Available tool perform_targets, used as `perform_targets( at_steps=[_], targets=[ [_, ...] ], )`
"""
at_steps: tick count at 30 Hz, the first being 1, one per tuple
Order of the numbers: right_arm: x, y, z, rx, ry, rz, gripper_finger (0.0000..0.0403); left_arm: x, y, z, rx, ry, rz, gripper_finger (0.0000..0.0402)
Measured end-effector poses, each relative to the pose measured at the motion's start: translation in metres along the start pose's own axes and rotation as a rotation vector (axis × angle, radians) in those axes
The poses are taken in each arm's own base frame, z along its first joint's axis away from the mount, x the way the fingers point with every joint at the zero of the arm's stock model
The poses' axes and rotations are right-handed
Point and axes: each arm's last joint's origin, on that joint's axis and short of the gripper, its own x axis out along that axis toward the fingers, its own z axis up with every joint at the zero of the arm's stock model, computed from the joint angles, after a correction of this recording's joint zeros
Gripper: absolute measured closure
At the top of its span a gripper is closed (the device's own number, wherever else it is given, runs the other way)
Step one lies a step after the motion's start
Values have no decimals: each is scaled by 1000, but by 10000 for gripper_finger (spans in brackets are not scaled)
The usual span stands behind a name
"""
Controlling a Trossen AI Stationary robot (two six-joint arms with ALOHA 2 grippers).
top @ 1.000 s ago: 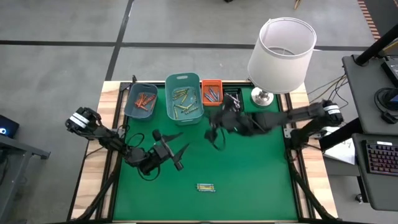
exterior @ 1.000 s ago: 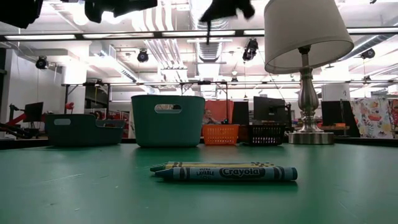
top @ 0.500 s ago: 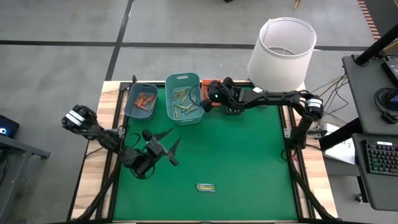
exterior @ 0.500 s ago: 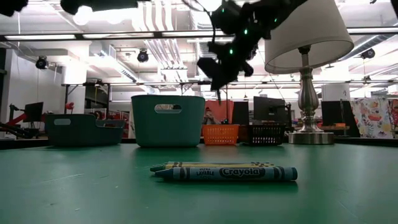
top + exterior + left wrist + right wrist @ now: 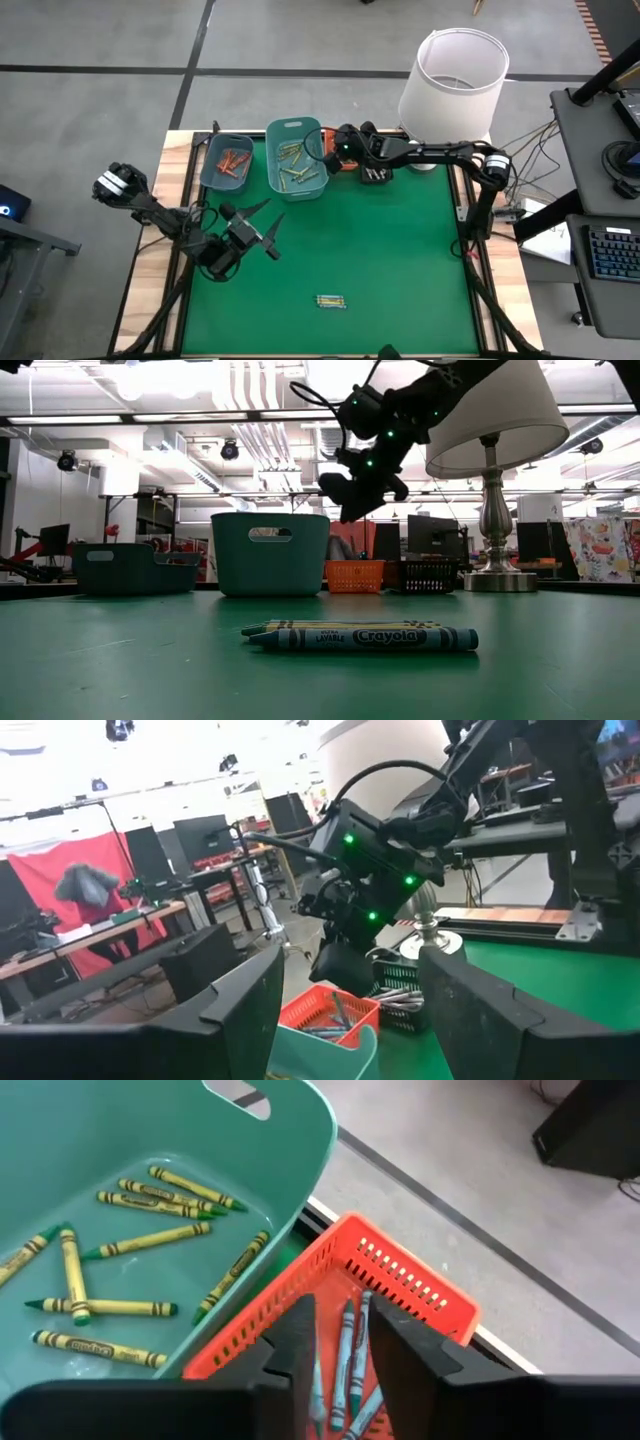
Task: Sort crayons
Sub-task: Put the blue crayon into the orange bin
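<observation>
Fingers of my right gripper (image 5: 343, 1342) are parting over the small orange mesh bin (image 5: 400, 1295) at the table's far edge, releasing a blue paper-wrapped crayon (image 5: 345, 1342) among its fellows.

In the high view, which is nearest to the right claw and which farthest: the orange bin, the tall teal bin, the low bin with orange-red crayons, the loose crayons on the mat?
1. Orange bin, right under the right claw.
2. Tall teal bin, next on the left.
3. Low bin with orange-red crayons, further left.
4. Loose crayons, at the near edge.
</observation>
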Motion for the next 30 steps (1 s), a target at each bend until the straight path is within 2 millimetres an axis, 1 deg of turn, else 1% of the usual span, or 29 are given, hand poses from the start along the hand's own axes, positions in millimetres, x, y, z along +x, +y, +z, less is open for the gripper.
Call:
perform_targets(
  at_steps=[5,7,9,13,16,19,25,27,30],
  targets=[
    [-4,1,3,-11,-15,13,286,0,1,-1,-38,44,47,187],
    [-12,4,5,-25,-20,52,279,0,2,-2,-69,72,79,187],
    [-23,10,9,-29,-41,109,276,-1,2,-3,-101,87,95,187],
    [-53,23,13,-74,-74,183,278,-8,-2,-5,-132,83,70,187],
    [-81,33,15,-131,-98,233,282,-16,-7,-7,-148,79,41,187],
    [-111,44,11,-181,-107,292,288,-23,-12,-10,-171,75,15,187],
    [-160,68,-9,-301,-71,403,298,-24,-25,-22,-177,62,-11,187],
    [-174,75,-19,-336,-40,436,301,-24,-28,-25,-176,54,-26,187],
    [-193,85,-35,-376,17,481,305,-25,-31,-26,-190,14,-93,187]
  ],
)
